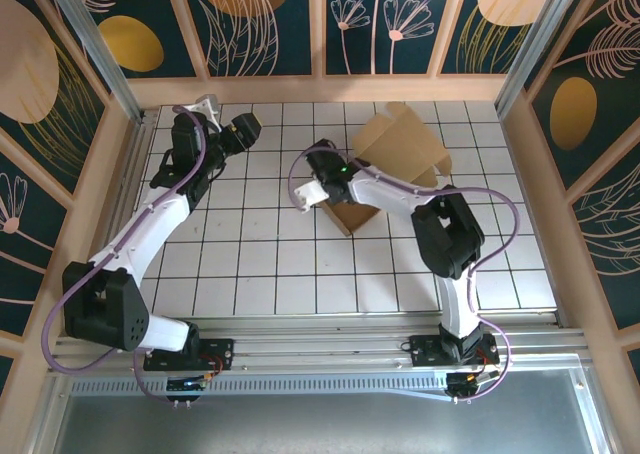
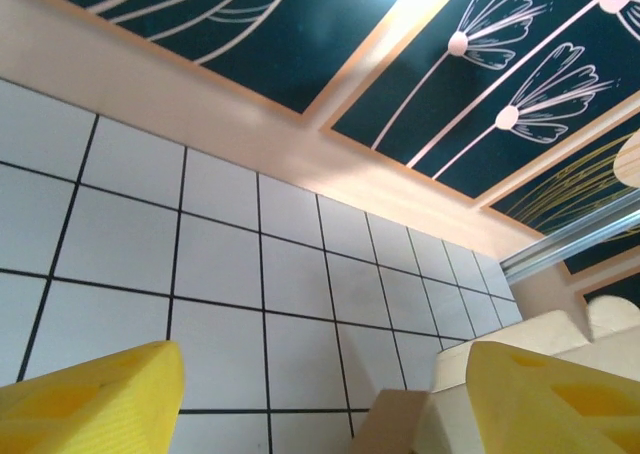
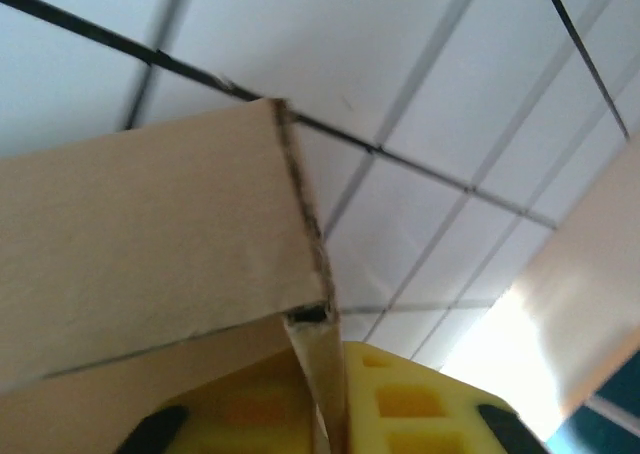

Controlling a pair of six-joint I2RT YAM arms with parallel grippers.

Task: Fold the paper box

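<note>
The paper box (image 1: pixel 405 149) is a brown cardboard sheet, partly raised, at the back middle-right of the tiled table (image 1: pixel 250 264). Its flaps stand up and its near corner has raised side walls. My right gripper (image 1: pixel 318 189) is at the box's left near edge. In the right wrist view a thin cardboard wall (image 3: pixel 140 224) runs down between the yellow fingers (image 3: pixel 420 404), and my right gripper (image 3: pixel 335 374) is shut on it. My left gripper (image 1: pixel 250 129) hovers at the back left, apart from the box. Its jaws (image 2: pixel 325 374) stand open with nothing between them, and a tan box corner (image 2: pixel 400 424) shows below.
A wooden rim (image 1: pixel 330 89) and patterned dark panels (image 1: pixel 260 19) wall the table at the back and sides. Both arm bases are bolted to the metal rail (image 1: pixel 330 349) at the near edge. White tiles lie bare in front of the box.
</note>
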